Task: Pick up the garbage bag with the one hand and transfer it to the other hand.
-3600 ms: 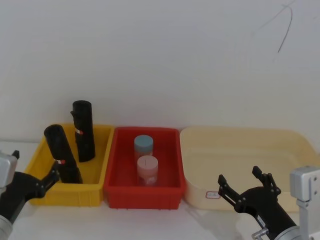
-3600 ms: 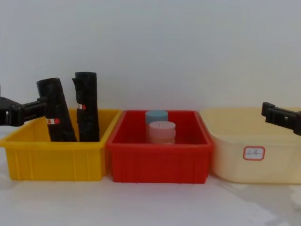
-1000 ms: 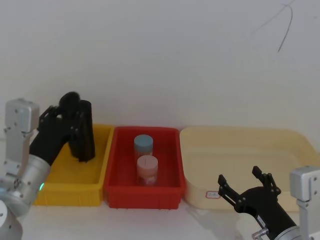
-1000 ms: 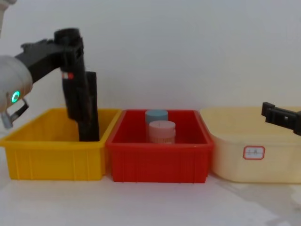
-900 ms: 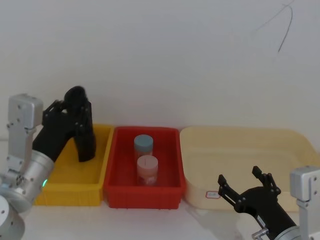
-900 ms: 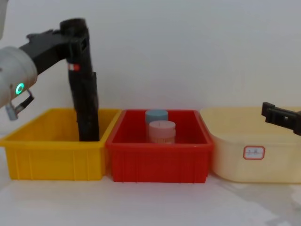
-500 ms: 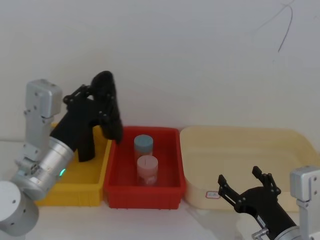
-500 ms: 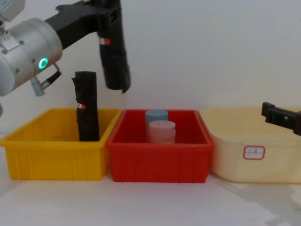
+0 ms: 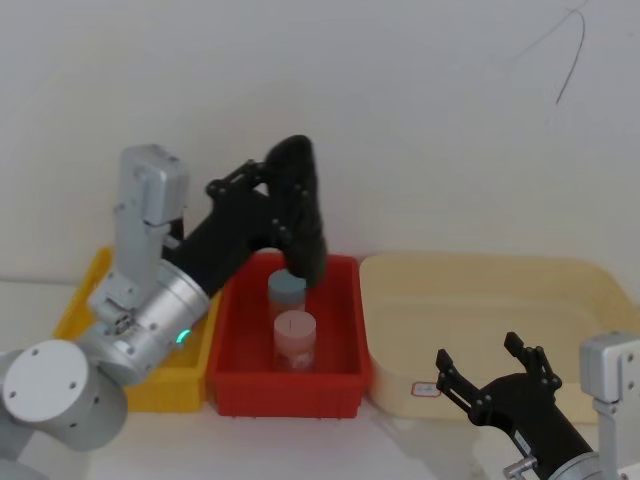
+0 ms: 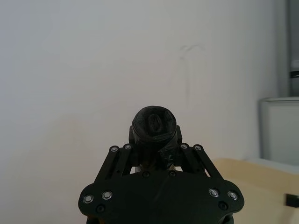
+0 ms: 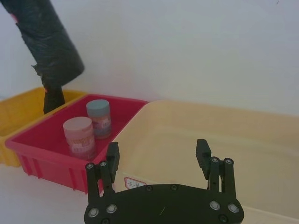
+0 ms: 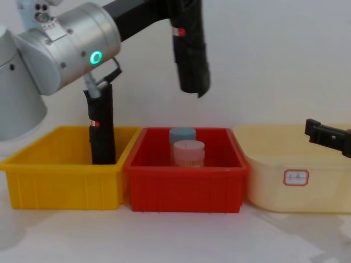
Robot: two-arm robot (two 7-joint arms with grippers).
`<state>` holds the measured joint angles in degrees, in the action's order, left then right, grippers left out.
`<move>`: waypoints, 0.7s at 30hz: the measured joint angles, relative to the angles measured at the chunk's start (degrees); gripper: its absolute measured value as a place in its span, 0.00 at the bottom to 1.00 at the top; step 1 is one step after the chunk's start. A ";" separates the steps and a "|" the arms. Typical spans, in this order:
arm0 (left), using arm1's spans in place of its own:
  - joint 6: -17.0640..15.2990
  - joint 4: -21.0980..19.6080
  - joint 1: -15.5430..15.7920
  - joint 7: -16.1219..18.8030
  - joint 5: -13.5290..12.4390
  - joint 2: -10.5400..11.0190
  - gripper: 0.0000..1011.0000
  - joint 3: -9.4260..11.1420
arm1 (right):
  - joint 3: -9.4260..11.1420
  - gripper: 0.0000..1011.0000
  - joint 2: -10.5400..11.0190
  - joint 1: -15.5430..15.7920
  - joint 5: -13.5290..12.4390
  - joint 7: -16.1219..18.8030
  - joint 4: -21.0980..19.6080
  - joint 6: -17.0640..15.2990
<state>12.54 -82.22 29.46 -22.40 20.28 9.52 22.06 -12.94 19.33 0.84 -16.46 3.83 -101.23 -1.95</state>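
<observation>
Carrying the garbage bag [image 12: 189, 55] clamped in the left hand [image 9: 280, 210], stay high above the jars [image 12: 188, 152]. Offer its free lower end to the right hand [image 11: 157, 147], its fingers [image 11: 202, 151] apart.

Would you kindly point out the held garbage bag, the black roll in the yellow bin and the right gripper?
garbage bag [image 12: 190, 55]: chest view, middle of the roll.
black roll [image 12: 103, 137]: chest view, its lower body.
right gripper [image 9: 477, 350]: head view, midway between its open fingertips.
</observation>
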 joint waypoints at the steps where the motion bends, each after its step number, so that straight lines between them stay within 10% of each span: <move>1: -0.02 0.16 0.19 -0.60 0.31 -0.15 0.37 0.22 | 0.00 0.99 0.00 0.00 0.00 0.00 0.00 0.00; 21: -1.41 6.40 4.42 -9.99 6.18 -4.02 0.37 5.41 | 0.00 0.99 0.00 0.00 0.00 0.00 0.00 0.00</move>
<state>11.13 -75.82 33.88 -32.39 26.46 5.50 27.47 -12.94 19.33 0.84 -16.46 3.83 -101.23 -1.95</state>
